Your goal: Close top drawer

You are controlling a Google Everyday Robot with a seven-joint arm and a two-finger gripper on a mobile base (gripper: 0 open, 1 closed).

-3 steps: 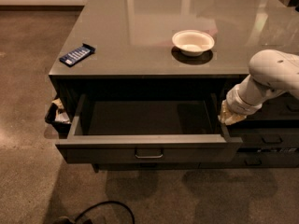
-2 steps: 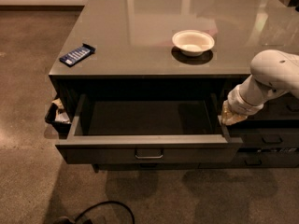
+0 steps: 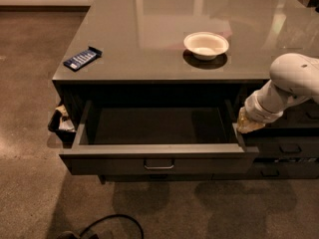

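Note:
The top drawer [image 3: 159, 159] is pulled far out of the dark grey counter, its flat front facing me with a small metal loop pull [image 3: 159, 164] at centre. Its inside looks empty. My white arm comes in from the right, and the gripper [image 3: 247, 125] hangs at the drawer's right side, about midway along it, beside the side wall.
On the counter top [image 3: 149, 29] sit a white bowl [image 3: 206, 45] and a blue packet [image 3: 82, 58]. A dark bin with crumpled paper [image 3: 61, 121] hangs at the counter's left side. Slimmer drawers [image 3: 286, 148] lie to the right. A black cable [image 3: 114, 223] lies on the floor.

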